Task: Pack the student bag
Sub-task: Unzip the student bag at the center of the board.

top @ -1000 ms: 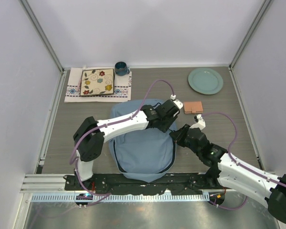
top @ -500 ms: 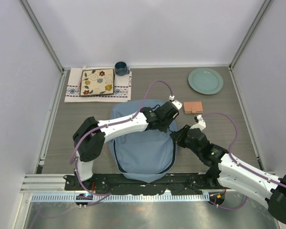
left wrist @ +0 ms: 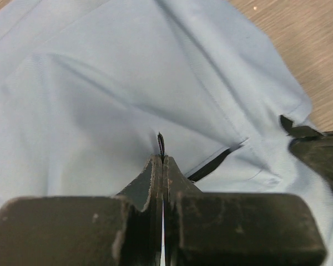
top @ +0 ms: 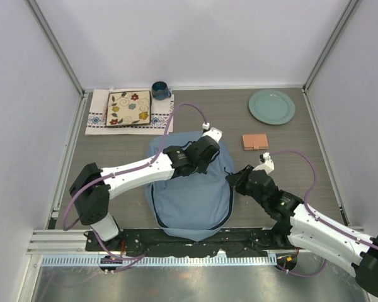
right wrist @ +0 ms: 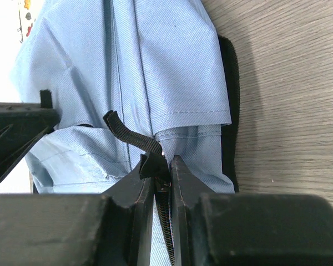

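Both grippers hold the student bag [top: 189, 201], which lies flat on the bench [top: 321, 138] just beyond the arm bases. The left gripper [left wrist: 162, 162] is clenched on a thin dark sliver [left wrist: 160, 141], possibly a zipper pull. The right gripper [right wrist: 162, 166] pinches a black strap tab [right wrist: 127, 133] at the bag's right edge.

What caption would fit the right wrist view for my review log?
Right gripper pinches the black pull tab at the zipper of the student bag, wooden tabletop alongside.
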Robot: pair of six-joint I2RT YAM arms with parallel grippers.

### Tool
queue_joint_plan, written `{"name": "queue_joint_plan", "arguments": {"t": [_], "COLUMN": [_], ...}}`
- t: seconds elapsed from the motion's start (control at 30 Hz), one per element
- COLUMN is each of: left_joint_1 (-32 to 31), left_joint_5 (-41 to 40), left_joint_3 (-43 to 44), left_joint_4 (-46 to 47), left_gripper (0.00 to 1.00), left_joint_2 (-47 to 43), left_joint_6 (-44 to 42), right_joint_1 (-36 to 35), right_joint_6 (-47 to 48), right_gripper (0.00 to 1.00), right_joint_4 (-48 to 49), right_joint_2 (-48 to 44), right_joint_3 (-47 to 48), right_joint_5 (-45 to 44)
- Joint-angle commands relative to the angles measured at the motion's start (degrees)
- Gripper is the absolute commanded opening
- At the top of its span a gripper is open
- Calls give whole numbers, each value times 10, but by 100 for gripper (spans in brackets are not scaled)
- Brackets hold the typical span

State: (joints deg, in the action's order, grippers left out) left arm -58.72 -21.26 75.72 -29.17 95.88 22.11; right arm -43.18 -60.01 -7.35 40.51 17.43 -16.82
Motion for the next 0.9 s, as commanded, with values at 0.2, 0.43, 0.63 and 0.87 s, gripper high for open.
{"name": "queue_joint_plan", "arguments": {"t": [0.2,0.43,0.63,0.87], "left_joint_1": [52,66,98,140], "left_joint_5": [-82,-114,-135,-75], "left_joint_3": [-118,-195,-253,-314], "left_joint_4": [-15,-42,-82,-70], "left_gripper": [0,0,0,0], "left_joint_2": [-144,-234,-313,-404], "left_joint_6": [36,66,82,96], "right_joint_1": [4,4,4,4], "right_joint_6": [-16,-11,-11,-2], "right_gripper": [1,1,1,1], "right_joint_4": [-42,-55,-57,-49], "right_joint_2": [-5,-11,5,19], "right_joint_3": [15,22,28,39], "right_joint_5": [-73,-80,-81,-76]}}
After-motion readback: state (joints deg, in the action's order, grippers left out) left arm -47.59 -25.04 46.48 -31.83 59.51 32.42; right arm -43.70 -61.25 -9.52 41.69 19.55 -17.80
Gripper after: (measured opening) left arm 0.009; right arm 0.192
